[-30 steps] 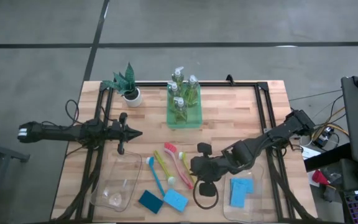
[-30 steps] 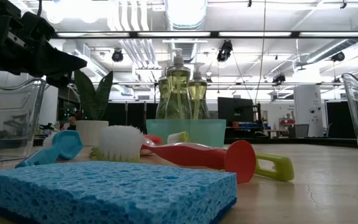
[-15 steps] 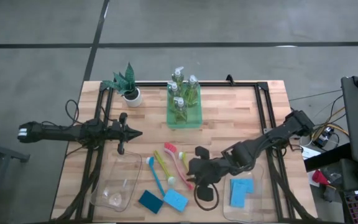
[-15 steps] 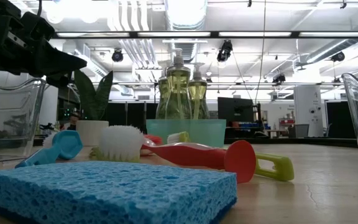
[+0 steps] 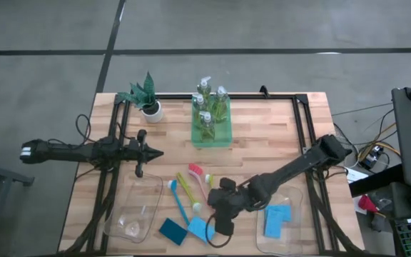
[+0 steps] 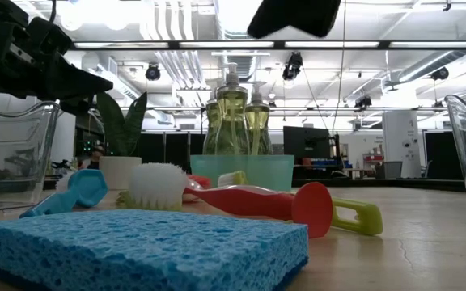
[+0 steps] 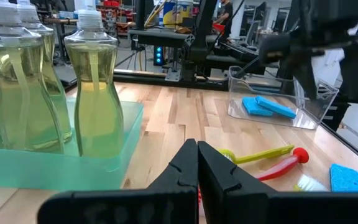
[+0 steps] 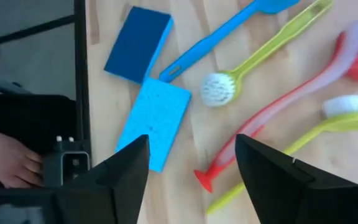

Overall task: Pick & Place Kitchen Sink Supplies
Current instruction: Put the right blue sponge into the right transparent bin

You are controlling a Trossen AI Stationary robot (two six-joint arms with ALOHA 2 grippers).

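Observation:
A light blue sponge (image 5: 202, 229) (image 8: 154, 127) lies flat on the table near its near edge, and a darker blue sponge (image 5: 171, 230) (image 8: 138, 43) lies just beside it. Blue (image 5: 178, 200), yellow-green (image 5: 188, 191) and pink-red (image 5: 205, 187) brushes lie beyond them. Four soap bottles (image 5: 210, 114) stand in a green tray (image 5: 224, 138). My right gripper (image 5: 217, 214) (image 8: 191, 180) hovers open above the light blue sponge's right end and touches nothing. My left gripper (image 5: 153, 152) (image 7: 197, 168) is shut and holds nothing, above the table's left part.
One clear bin (image 5: 135, 207) sits left of the sponges; another (image 5: 296, 235) to the right holds blue sponges (image 5: 277, 220). A plant in a white pot (image 5: 147, 100) stands at the far left. A person's hand (image 8: 5, 158) shows beyond the table's near edge.
My right gripper has moved toward the table's left and near edges, from beside the pink-red brush's handle end to above the light blue sponge. It has also come into the top of the low view. The sponges and brushes lie as before.

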